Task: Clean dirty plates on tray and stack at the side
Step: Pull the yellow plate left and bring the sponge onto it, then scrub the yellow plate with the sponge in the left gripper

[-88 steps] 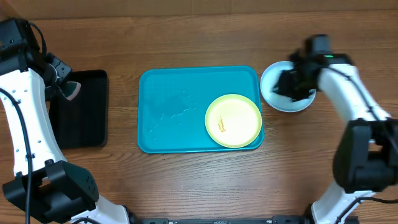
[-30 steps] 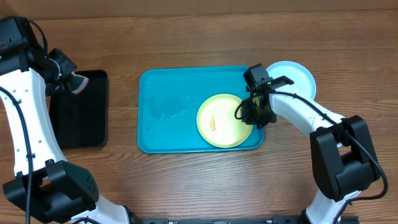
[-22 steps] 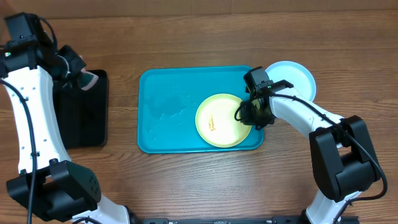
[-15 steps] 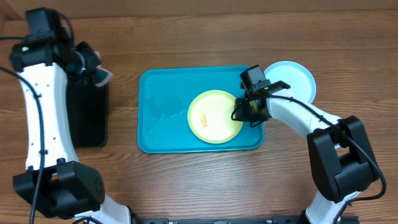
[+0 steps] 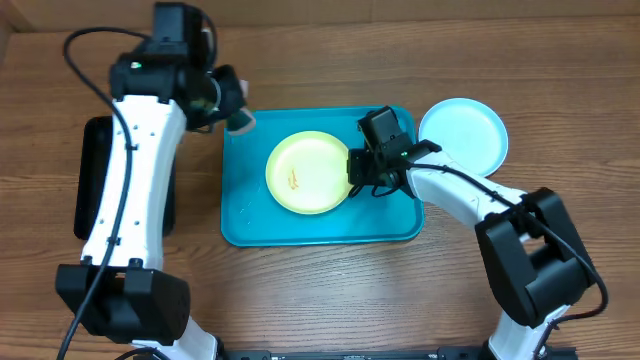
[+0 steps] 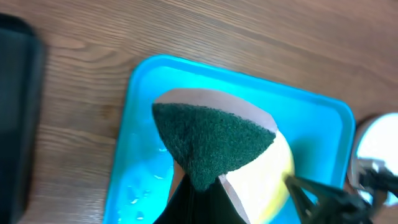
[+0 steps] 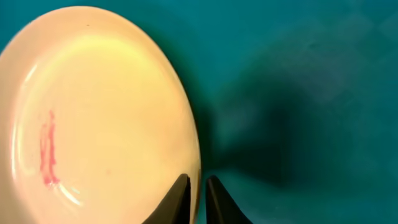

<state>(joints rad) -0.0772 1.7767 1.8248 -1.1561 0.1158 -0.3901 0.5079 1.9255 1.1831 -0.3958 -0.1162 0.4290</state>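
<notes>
One yellow plate lies mid-tray, a reddish smear on its face. My right gripper pinches its right rim; my left gripper is closed on the sponge over the tray's far-left corner. I should pin the rim flat and scrub along the smear, pale side down. The blue plate sits beside the tray; whether another hides beneath it I cannot tell.

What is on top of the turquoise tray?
The yellow-green plate, bearing an orange smear, with the right gripper pinching its rim. The tray floor beneath the plate is covered.
</notes>
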